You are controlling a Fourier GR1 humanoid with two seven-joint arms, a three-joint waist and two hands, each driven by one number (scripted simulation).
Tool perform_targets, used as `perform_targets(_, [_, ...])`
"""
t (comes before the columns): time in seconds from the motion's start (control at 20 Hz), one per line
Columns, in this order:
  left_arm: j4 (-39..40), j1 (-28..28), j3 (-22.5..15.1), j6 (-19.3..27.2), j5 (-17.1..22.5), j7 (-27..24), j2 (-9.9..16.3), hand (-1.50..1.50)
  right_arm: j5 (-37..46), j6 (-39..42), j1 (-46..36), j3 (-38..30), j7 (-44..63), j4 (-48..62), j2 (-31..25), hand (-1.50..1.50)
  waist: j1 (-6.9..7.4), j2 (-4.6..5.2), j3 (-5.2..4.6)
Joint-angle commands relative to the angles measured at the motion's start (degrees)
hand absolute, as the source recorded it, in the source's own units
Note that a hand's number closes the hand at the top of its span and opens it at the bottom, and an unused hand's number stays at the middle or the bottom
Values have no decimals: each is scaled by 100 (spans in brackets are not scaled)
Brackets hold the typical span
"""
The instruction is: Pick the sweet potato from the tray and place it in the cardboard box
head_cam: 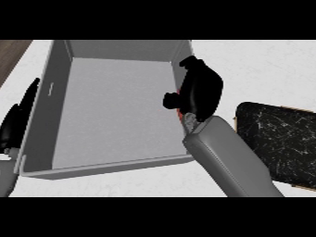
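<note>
Head view gives you only a reddish sliver of the sweet potato [181,112], hidden under your right hand [200,90], whose fingers curl round it at the box's [105,115] three o'clock wall. You're at the placing step: next, clear the rim and let go inside. Tray [290,143] sits at four o'clock on the bench [269,65]; left hand [15,122] rests open at nine.
</note>
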Motion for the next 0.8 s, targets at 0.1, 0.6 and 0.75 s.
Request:
perform_targets(0.1, [6,14,73,-104,72,-95,73,0,-409,-1725,-470,0,678,990,57,-150,88,-13,3])
perform_targets(0.6, [205,78,105,23,11,-106,-43,0,197,-3609,-1001,-30,547,1423,57,-150,-194,-92,-2])
perform_targets(0.75, [152,342,245,64,42,-203,41,0,397,-3842,-835,61,704,1051,58,-150,-362,-170,-3])
